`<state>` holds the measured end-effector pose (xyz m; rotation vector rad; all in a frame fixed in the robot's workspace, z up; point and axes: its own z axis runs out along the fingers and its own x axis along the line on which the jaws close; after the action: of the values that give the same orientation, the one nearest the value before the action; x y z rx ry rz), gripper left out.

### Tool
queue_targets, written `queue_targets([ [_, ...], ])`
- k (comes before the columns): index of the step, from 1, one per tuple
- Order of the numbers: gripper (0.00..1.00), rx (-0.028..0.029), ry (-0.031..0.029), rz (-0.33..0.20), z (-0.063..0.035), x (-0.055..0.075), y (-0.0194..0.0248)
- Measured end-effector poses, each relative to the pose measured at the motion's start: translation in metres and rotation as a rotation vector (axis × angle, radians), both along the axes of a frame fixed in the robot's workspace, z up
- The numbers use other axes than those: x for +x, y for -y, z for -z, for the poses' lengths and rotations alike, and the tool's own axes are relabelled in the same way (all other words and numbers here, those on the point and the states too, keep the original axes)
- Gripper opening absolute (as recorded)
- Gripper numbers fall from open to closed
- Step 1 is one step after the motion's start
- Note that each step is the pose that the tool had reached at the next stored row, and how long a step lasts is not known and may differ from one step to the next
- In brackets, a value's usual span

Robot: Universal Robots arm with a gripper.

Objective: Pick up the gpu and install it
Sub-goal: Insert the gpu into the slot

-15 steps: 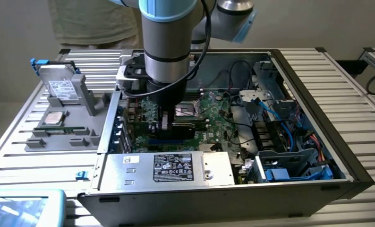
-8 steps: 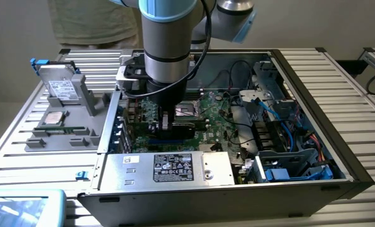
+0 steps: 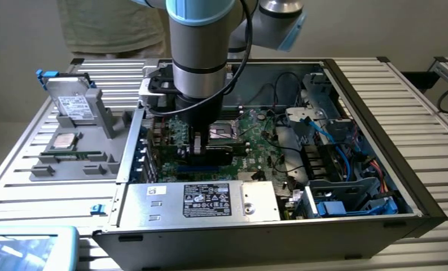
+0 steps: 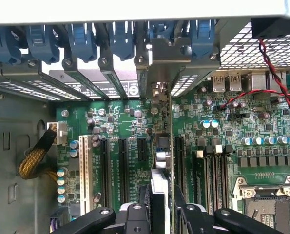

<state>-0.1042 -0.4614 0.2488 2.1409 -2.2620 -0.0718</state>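
Note:
The gpu (image 3: 213,151) stands on edge inside the open computer case (image 3: 374,113), low over the green motherboard (image 3: 258,149). My gripper (image 3: 197,148) is shut on it from above. In the wrist view the gpu (image 4: 160,161) runs edge-on between my two black fingers (image 4: 135,214), in line with a black expansion slot. Its silver end bracket (image 4: 165,52) sits at the case's rear slot openings, among the blue retaining clips (image 4: 81,39). Whether the card's edge is seated in the slot is hidden by the card itself.
A silver power supply (image 3: 201,200) lies at the case's near side. Blue and black cables (image 3: 322,127) fill the exterior view's right part. Left of the case a grey tray (image 3: 58,169) holds a hard drive (image 3: 72,104) and a memory stick (image 3: 73,153). A person (image 3: 111,25) stands behind.

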Motion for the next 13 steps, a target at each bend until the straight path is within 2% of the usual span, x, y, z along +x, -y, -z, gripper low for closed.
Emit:
queue_targets([
  [13, 0.29, -0.0023, -0.0005, -0.001, 0.0020, 0.0000, -0.0011],
])
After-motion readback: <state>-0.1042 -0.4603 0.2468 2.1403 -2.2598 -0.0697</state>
